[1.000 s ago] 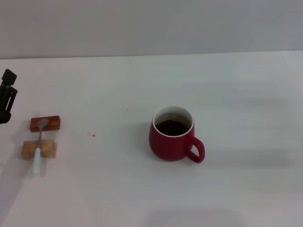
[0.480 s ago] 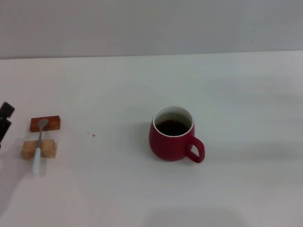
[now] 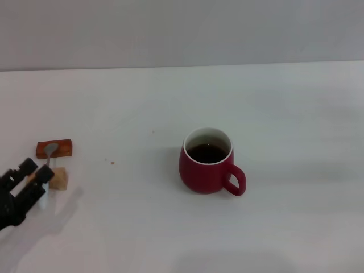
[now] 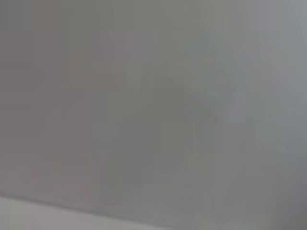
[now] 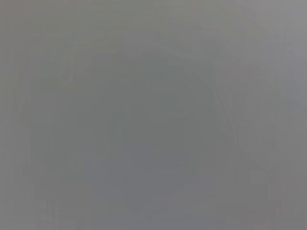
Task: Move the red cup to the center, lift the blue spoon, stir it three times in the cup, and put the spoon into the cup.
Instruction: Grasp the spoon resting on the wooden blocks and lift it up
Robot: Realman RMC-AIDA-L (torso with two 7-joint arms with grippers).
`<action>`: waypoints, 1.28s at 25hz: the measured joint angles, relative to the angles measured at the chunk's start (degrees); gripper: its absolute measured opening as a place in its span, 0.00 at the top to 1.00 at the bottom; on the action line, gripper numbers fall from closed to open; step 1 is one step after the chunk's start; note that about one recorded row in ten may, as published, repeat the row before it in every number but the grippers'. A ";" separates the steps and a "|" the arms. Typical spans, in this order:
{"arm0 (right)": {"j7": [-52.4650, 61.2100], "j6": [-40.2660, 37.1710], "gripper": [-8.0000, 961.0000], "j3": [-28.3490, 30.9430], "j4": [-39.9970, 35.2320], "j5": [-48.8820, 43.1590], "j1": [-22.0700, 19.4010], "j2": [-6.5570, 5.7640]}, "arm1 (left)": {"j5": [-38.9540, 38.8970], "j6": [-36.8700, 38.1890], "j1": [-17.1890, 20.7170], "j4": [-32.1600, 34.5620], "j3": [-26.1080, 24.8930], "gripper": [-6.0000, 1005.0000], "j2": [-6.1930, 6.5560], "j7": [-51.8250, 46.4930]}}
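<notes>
The cup already stands about mid-table, well off to the right of the left claw, so the first step looks done; lifting the spoon, the three stirs and dropping it in are all left. The left claw is spread, its two fingers well above the spoon's pale handle, not yet closed on it as far as I can judge. The spoon's bowl rests on the farther block. The right claw is out of sight. Count: one cup, one spoon, two blocks, on one white table.
</notes>
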 joint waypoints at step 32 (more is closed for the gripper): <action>-3.04 2.36 0.47 -0.15 2.33 -0.07 4.97 -0.25 | 1.75 -10.48 4.65 -0.96 -2.47 0.50 -3.53 11.52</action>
